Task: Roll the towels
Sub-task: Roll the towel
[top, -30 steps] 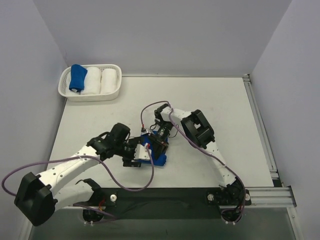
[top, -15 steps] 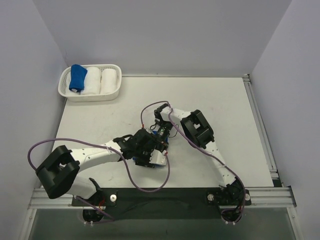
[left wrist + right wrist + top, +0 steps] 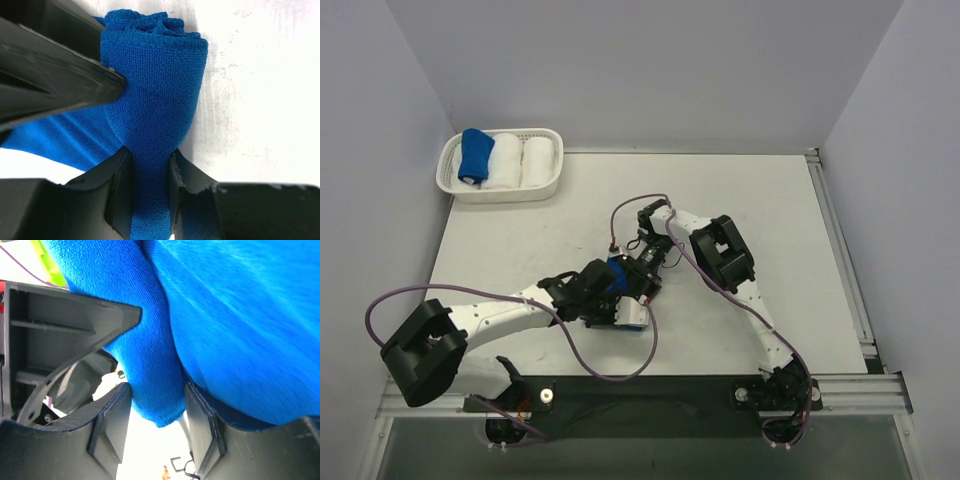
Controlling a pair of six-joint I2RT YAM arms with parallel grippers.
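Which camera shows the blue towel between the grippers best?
Left wrist: the towel shows as a pinched fold, its layered end visible. Top external shows only a small blue sliver, mostly covered; right wrist shows just close-up blue cloth, no outline.

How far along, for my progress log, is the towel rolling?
Done: one blue roll sits in the basket beside white rolls. In hand: the left end effector pinches a second blue towel, bundled mid-table; the right end effector straddles its cloth. Remaining: rolling it, then probably basketing it.
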